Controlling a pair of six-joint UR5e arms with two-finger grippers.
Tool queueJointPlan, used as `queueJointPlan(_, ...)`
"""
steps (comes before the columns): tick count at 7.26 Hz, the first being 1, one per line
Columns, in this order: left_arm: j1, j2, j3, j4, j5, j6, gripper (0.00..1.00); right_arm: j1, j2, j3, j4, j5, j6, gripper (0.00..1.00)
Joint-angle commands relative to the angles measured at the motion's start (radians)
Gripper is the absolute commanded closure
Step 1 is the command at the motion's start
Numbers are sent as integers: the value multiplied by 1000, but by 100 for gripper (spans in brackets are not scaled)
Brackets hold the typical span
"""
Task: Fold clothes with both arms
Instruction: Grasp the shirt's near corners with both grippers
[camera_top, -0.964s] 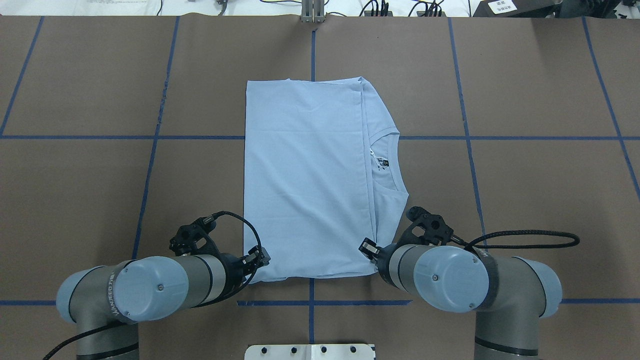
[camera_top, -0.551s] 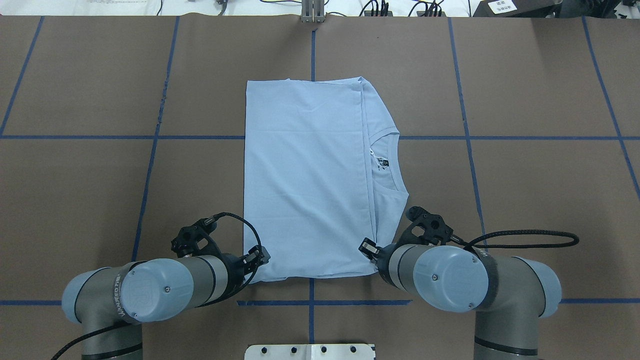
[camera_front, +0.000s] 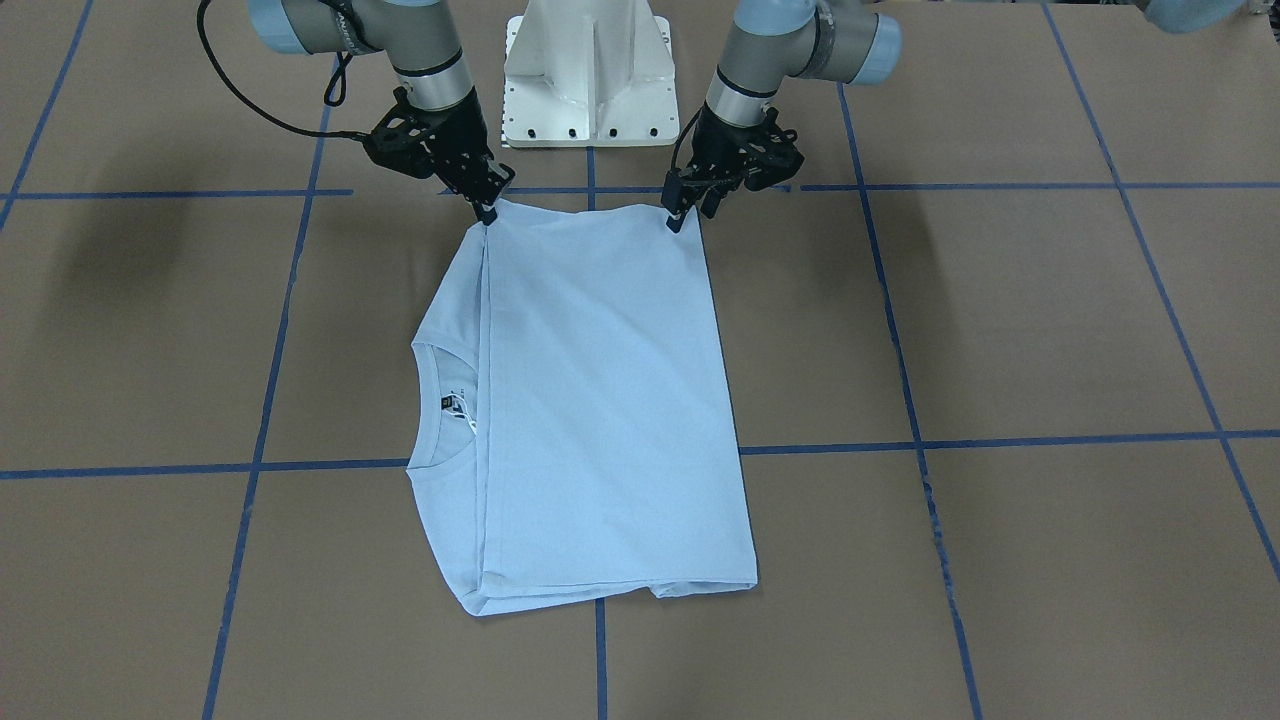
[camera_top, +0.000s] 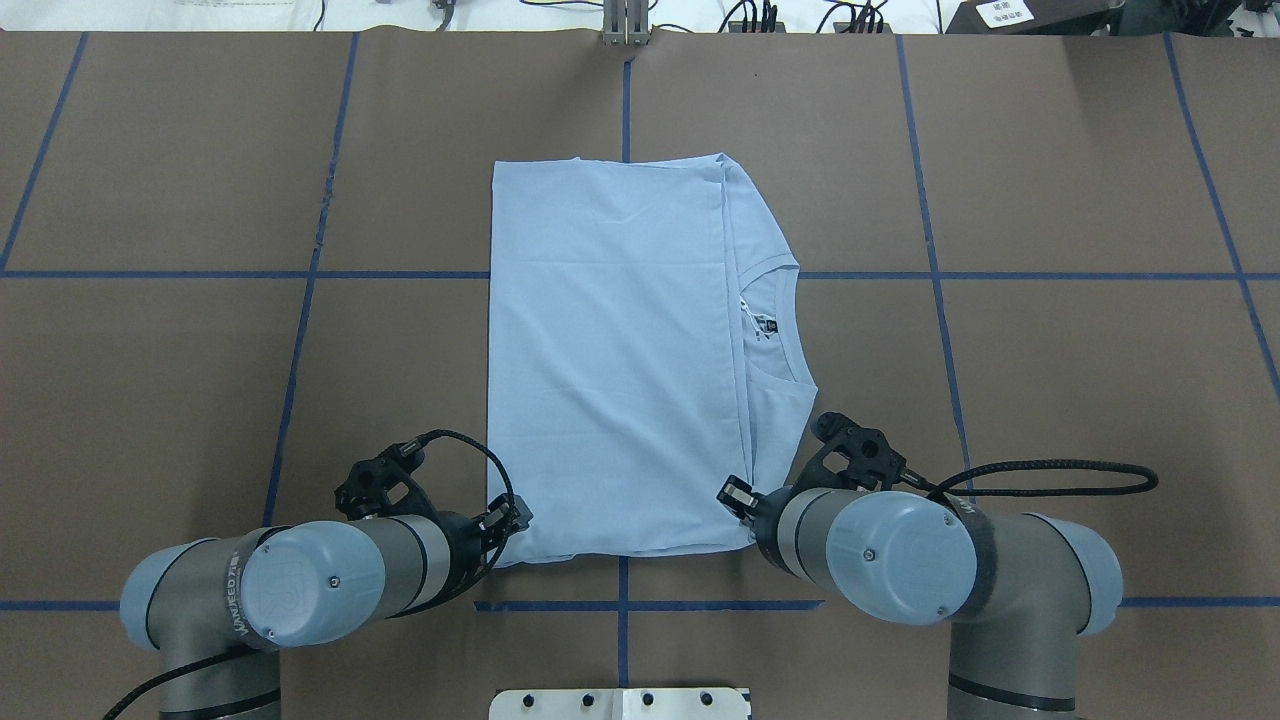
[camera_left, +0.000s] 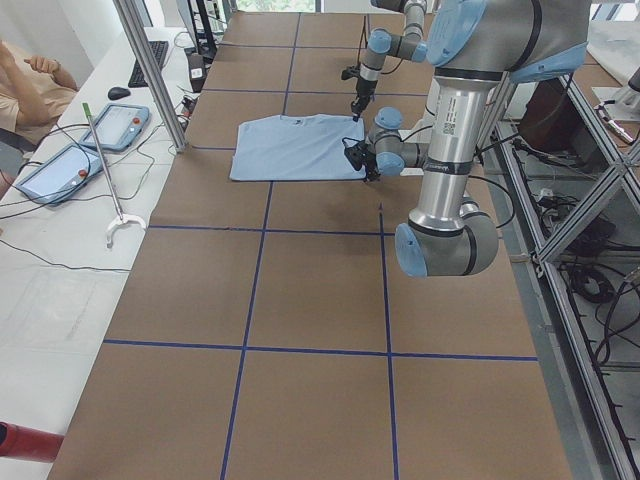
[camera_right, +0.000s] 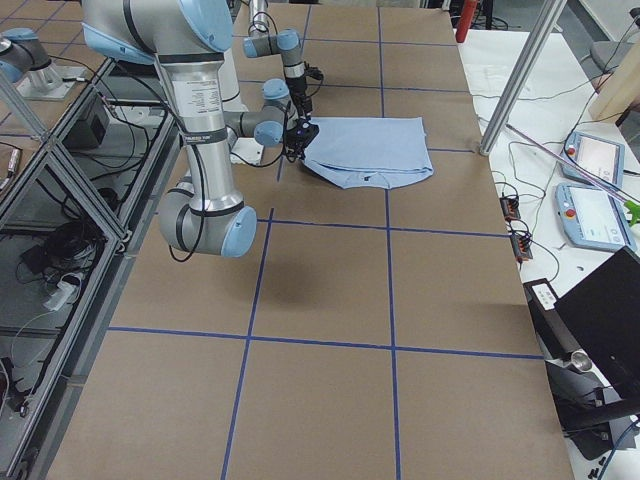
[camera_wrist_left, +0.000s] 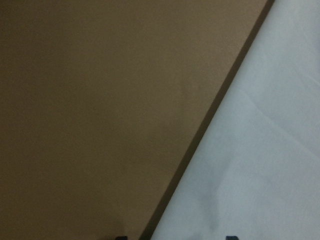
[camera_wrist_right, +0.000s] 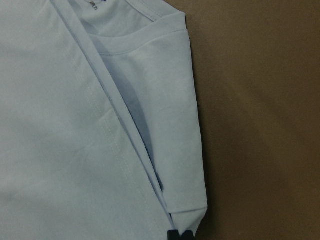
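Note:
The light blue T-shirt (camera_top: 610, 350) lies folded flat on the brown table, collar and dark neck label (camera_top: 768, 325) at its right side; the chest print is hidden. It also shows in the front view (camera_front: 600, 400). My left gripper (camera_front: 685, 213) stands at the shirt's near-left corner (camera_top: 505, 522); in the left wrist view its tips are apart, open, astride the shirt's edge (camera_wrist_left: 260, 150). My right gripper (camera_front: 487, 212) is at the near-right corner, shut on the shirt's folded corner (camera_wrist_right: 187, 212). In the overhead view the right wrist hides it.
The white pedestal base (camera_front: 590, 70) stands just behind the grippers. Blue tape lines (camera_top: 300, 340) cross the table. An operator (camera_left: 30, 75), tablets (camera_left: 110, 125) and a metal post (camera_left: 150, 75) are at the table's far side.
My left arm has shifted slightly left and back toward the robot, its gripper staying at the shirt's near-left corner. The right arm and the shirt have not moved.

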Motion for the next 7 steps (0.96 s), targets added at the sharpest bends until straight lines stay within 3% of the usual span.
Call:
queueJointPlan(1,0,-1,1,1,-3,-10,53,0,0,2,0,0,0,100)
queueJointPlan(3,13,-1,-1,1,-5,-23,58,0,2,0,0,-3,0,100)
queueJointPlan(7,28,0,-2,2,-3,-39,54,1,5,2,0,-3,2,100)
